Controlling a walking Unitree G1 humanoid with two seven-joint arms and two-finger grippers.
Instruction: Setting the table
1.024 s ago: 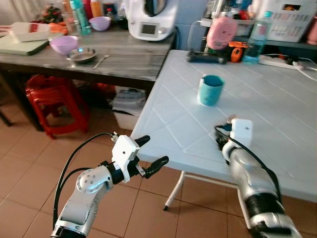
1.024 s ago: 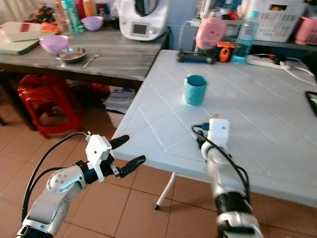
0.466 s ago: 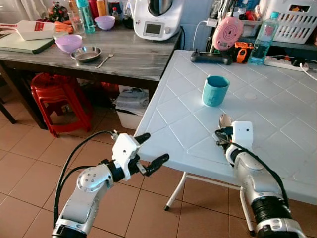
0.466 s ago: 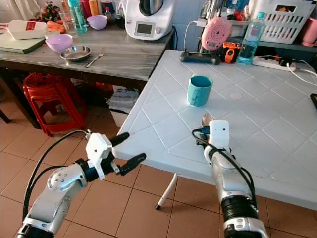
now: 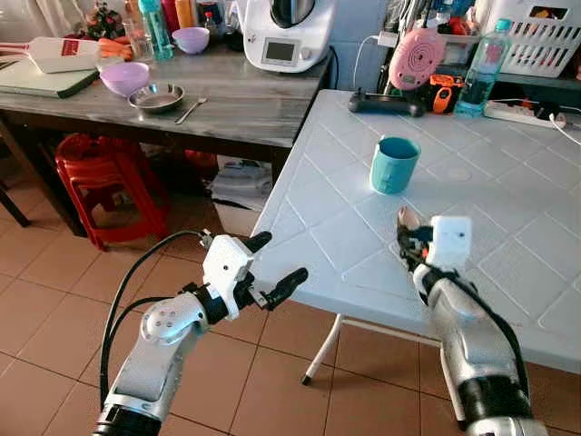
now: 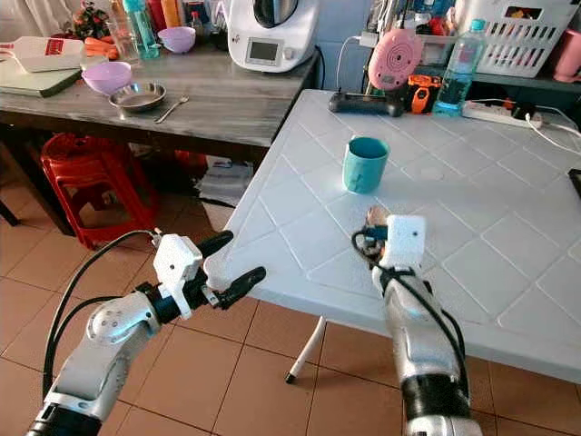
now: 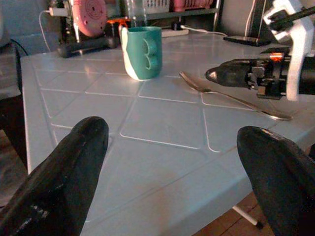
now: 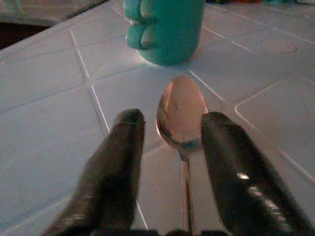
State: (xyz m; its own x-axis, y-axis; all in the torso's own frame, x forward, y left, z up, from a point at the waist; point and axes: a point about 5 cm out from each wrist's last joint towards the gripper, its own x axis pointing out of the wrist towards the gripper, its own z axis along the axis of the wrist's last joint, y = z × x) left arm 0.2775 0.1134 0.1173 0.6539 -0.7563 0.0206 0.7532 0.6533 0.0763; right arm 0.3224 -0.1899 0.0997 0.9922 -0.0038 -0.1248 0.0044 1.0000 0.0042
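White plastic worktop [image 5: 508, 218], diamond-patterned, carries the task items. Wooden worktop [image 5: 227, 95] far left holds bowls, bottles and a white appliance [image 5: 289, 32]; any writing on them too small to read, no legible labels noted.

Teal cup [image 5: 394, 164] upright near the middle of the white worktop. Spoon [image 8: 181, 115] just near side of the cup, bowl pointing toward it.

Right claw [image 8: 170, 147]: fingers parted, straddling the spoon, not gripping. Over the last second the view steadied and the spoon came into sight ahead of this claw; it now appears to lie on the surface. Judgement: spoon placed beside cup, that step likely complete.

Left claw [image 5: 270, 268]: spread wide, empty, just off the worktop's near left edge
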